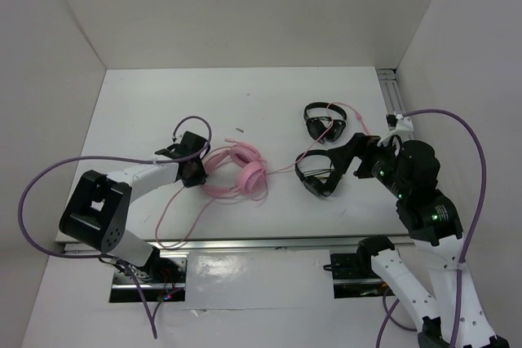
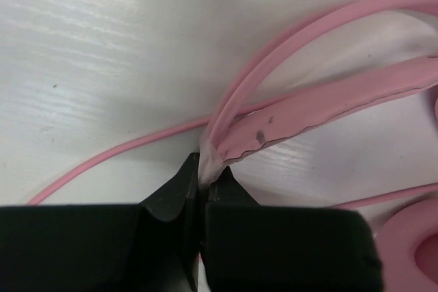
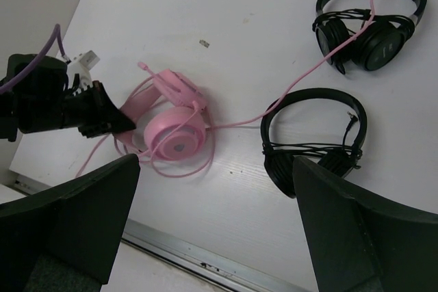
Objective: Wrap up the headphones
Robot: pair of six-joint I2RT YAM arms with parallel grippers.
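I have my left gripper pressed together on the headphones, nipping the place where the thin pink headband wires and the flat strap beneath them run together, on the side turned away from the nearer black headset. My right gripper is spread wide with nothing in it, hanging just on the other side of that black headset, with the pink set well off beyond it. The headphones lie flat on the table, a short way to the left-arm side of that headset. I judge them light and awkward. The wire band looks springy and will flex instead of holding a shape, the padded earcups are soft and bulky, and the cable is thin, limp and likely to slip or snag. It runs off an earcup, passes close by the nearer black headset and carries on over the farther black headset, while another stretch loops away on the far side of the pink set. I would keep the band or a cup pinned as the anchor and take the cable close to the earcup, feeding it round without a hard pull that could drag the black ones along. By my count there is one pink pair, one cable, two black headsets and two grippers.
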